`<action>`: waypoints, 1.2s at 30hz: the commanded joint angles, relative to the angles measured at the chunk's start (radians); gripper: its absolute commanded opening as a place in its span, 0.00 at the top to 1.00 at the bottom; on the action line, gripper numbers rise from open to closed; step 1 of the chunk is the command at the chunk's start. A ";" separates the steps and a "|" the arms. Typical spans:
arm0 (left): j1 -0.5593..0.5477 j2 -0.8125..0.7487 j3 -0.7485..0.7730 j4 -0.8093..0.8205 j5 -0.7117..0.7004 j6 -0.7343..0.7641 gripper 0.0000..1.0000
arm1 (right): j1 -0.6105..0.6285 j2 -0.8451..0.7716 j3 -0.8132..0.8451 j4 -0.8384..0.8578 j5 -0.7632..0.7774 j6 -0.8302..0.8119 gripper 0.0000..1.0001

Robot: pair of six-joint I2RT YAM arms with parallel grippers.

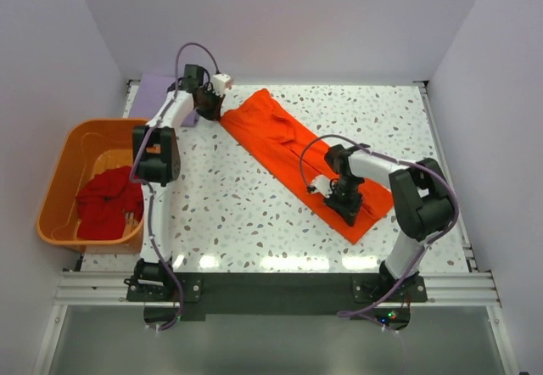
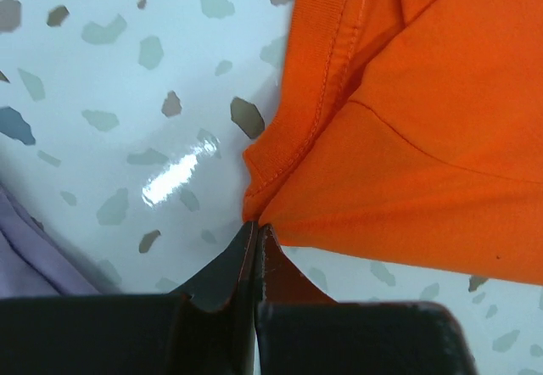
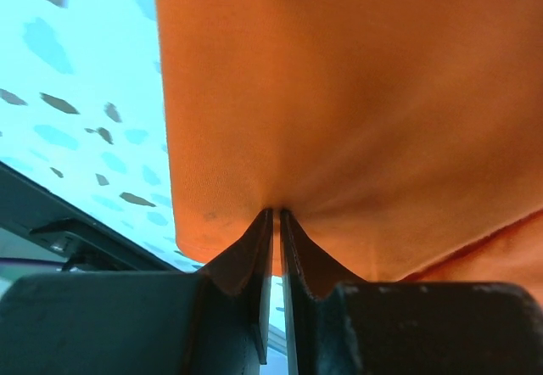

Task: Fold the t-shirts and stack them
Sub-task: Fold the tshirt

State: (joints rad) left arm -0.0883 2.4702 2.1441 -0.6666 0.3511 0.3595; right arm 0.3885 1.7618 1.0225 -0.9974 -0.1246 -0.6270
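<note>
Both arms are on the orange shirt right now. It lies in a long diagonal band across the table, running from the far left down to the near right. The left gripper is at the far end, jaws pressed together with a corner of the hem pinched between the tips. The right gripper is at the near end, also clamped shut on a pucker of orange cloth that bunches into its tips. So that's one shirt, held at both ends.

How far along? I'd say early to middle. The orange shirt looks narrowed into a strip, as if the sides are already turned in. From overhead I can't count the layers, so take that loosely. The crosswise folds look not yet done; with an end in each gripper, dragging the shirt straight on the table seems the likely job in hand.

What's left is plenty. The red shirt sits crumpled in the tub at the left edge, well apart from the action and not folded. The lavender shirt is at the far left corner, just beside the left gripper and partly hidden by the arm. Nothing is stacked on anything yet.
</note>
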 commanded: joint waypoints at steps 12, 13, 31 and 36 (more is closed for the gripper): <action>0.004 -0.026 0.116 0.203 -0.072 -0.045 0.48 | 0.322 0.180 0.306 -0.116 -0.412 0.098 0.77; 0.004 -0.068 0.085 0.202 -0.067 -0.054 0.47 | 0.322 0.177 0.339 -0.138 -0.429 0.089 0.76; -0.159 -0.295 -0.358 0.140 0.046 -0.221 0.48 | -0.004 0.129 0.327 -0.075 -0.023 0.032 0.86; -0.200 -0.238 -0.355 0.125 0.019 -0.240 0.48 | 0.016 0.176 0.269 -0.029 -0.033 0.056 0.90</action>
State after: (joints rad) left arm -0.2882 2.2108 1.7855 -0.5411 0.3744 0.1570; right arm 0.3828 1.9118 1.3315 -1.0740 -0.1932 -0.5713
